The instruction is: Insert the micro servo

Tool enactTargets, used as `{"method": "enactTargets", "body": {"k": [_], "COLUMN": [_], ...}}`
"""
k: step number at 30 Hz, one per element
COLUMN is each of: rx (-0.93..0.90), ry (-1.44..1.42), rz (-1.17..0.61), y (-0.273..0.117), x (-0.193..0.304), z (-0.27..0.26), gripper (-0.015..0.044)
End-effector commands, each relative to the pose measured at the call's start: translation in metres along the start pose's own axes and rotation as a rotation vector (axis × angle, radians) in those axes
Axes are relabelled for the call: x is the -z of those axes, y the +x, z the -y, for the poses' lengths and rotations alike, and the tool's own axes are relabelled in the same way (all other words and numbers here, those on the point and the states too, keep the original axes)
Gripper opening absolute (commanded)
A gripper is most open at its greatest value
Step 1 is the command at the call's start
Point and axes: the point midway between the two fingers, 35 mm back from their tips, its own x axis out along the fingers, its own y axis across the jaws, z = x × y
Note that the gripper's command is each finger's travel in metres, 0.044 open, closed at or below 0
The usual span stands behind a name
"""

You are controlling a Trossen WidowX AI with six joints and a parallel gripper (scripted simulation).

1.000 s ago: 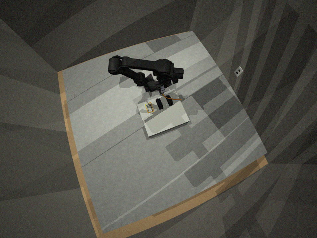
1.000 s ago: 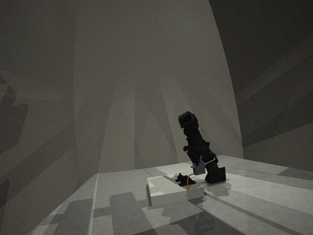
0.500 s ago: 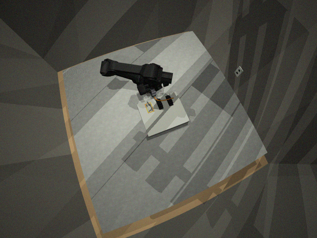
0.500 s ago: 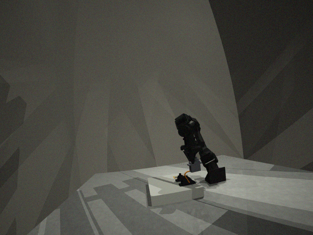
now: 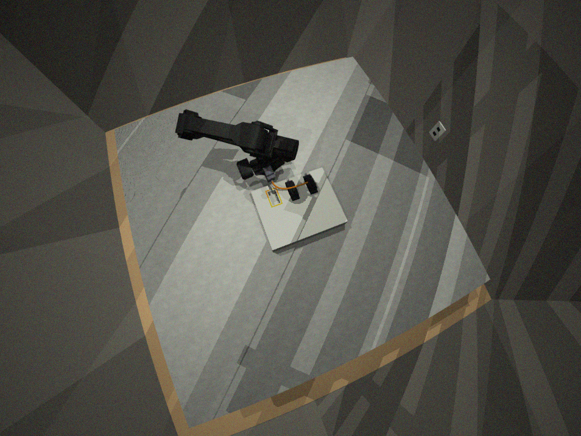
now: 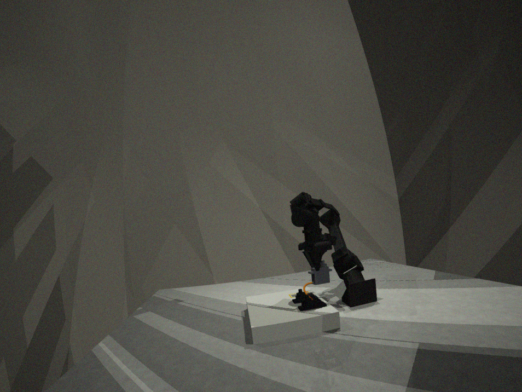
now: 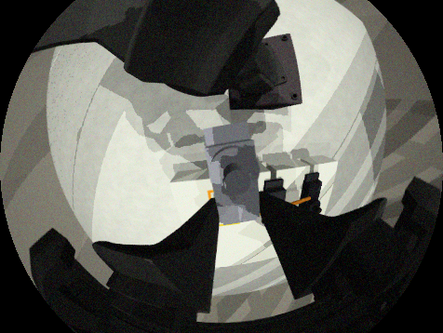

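Observation:
The loose micro servo (image 5: 268, 173) (image 6: 321, 275) (image 7: 236, 179) is blue-grey and upright in the exterior view, with its round shaft side facing the wrist camera. My gripper (image 5: 267, 168) (image 6: 317, 267) (image 7: 236, 200) is shut on it and holds it above the deck (image 5: 290, 229) (image 6: 286, 319) (image 7: 242, 242), near its arm-side edge. The orange cable (image 5: 287, 188) (image 6: 305, 288) (image 7: 302, 201) arcs from the servo towards the black servos. The marked pocket's yellow outline (image 5: 268, 198) (image 6: 290, 295) shows just beyond the servo in the top view. In the wrist view the held servo hides most of it.
Two black servos (image 5: 292, 190) (image 5: 310, 184) (image 7: 275, 190) (image 7: 311, 186) stand on the deck beside the marked pocket, with the cable passing over them. The arm's base (image 6: 360, 293) (image 7: 265, 74) stands on the table behind the deck. A socket plate (image 5: 437, 131) lies beyond the table.

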Motion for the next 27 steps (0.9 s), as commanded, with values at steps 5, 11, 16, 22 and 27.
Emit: {"method": "enactTargets", "body": {"k": [5,11,16,22,27], "rx": [0.019,0.021,0.023,0.026,0.028], "ry": [-0.041,0.107,0.281,0.49,0.664], "rz": [-0.026,-0.025,-0.024,-0.022,-0.02], "y": [0.0008,0.0007,0.0007,0.0007,0.0007], "x": [-0.0027,-0.0027,-0.0027,-0.0027,-0.0027], "z": [-0.0091,-0.0091,-0.0091,-0.0091,-0.0091], "gripper": [0.0,0.0,0.0,0.0,0.0]}}
